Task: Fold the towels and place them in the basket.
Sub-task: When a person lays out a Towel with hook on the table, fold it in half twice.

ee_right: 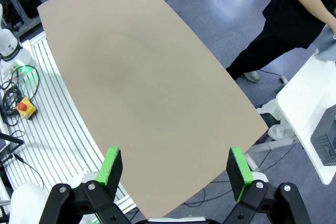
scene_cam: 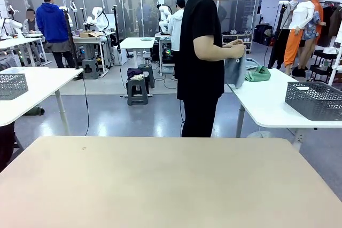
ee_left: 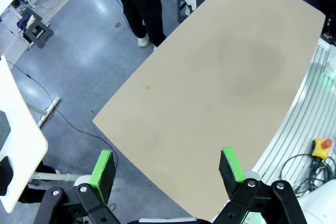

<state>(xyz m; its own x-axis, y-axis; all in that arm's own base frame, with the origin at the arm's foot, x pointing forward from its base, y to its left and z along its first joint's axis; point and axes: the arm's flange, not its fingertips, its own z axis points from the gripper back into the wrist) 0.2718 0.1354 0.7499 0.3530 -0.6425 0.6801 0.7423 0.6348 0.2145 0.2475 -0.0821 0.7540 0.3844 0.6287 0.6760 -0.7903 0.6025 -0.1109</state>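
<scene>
Front view: fixed and low at the near edge of the pale beige rectangular tabletop (scene_cam: 171,185), facing across it to the person in black clothes (scene_cam: 200,52) standing past the far edge.
Left wrist view: high up, looking down over the left gripper (ee_left: 167,163).
Right wrist view: equally high, looking down over the right gripper (ee_right: 174,163).
Shared: all three views show the tabletop and the person.

White side table (scene_cam: 267,100) w/ green towel (scene_cam: 258,73), basket (scene_cam: 314,100).

right pincer (ee_right: 176,165) spread wide over beige table (ee_right: 147,77) — person (ee_right: 294,14) beyond
</scene>
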